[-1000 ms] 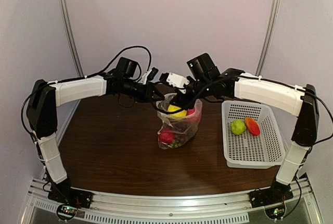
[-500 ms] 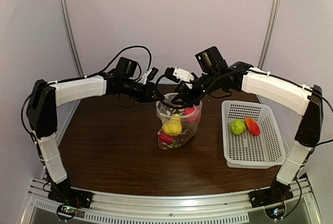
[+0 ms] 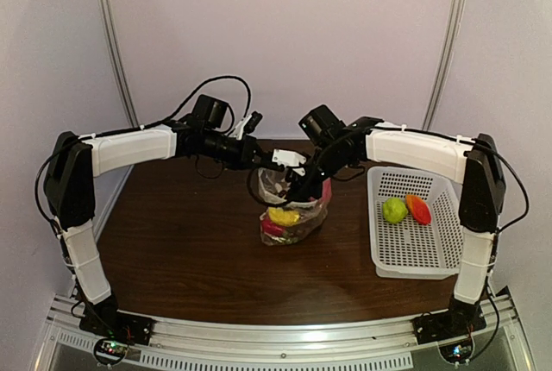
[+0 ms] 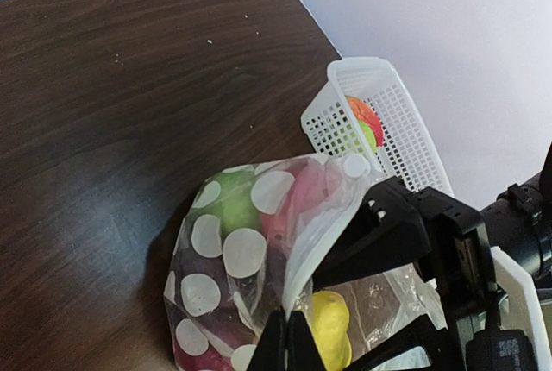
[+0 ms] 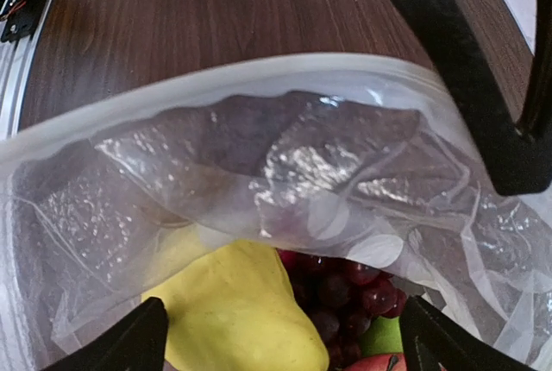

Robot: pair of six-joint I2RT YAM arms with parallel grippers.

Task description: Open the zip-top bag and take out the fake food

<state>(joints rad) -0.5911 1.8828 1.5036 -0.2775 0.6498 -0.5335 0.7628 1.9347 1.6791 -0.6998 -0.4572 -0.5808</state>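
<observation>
Fruit removal is the step in hand, with the bag's mouth already open. From the top camera we see the zip-top bag (image 3: pixel 297 216) standing mid-table. The left gripper (image 3: pixel 266 166) is at its far rim and the right gripper (image 3: pixel 296 193) is dipped into the mouth. The basket (image 3: pixel 414 263) sits well apart to the right, holding 2 pieces: a green fruit (image 3: pixel 394 210) and an orange-red piece (image 3: pixel 418 208).

On the left wrist camera, the fingers (image 4: pixel 278 341) are pinched shut on the bag's rim strip, holding the mouth up. The dotted side faces this lens.

On the right wrist camera, the 2 fingers (image 5: pixel 129 341) are spread wide with nothing between them, just inside the rim. The lemon (image 5: pixel 233 311) lies directly below and the grapes (image 5: pixel 345 289) are beside it.

We judge the left pinch should hold firm and taut. The right jaws can then settle astride the lemon, close on fruit and not film, and lift straight up. The slack film folded across the mouth could get caught.

The table (image 3: pixel 172 233) is dark, smooth wood grain. Pale walls (image 3: pixel 285 34) enclose it, and a metal rail (image 3: pixel 285 336) runs along the near edge.
</observation>
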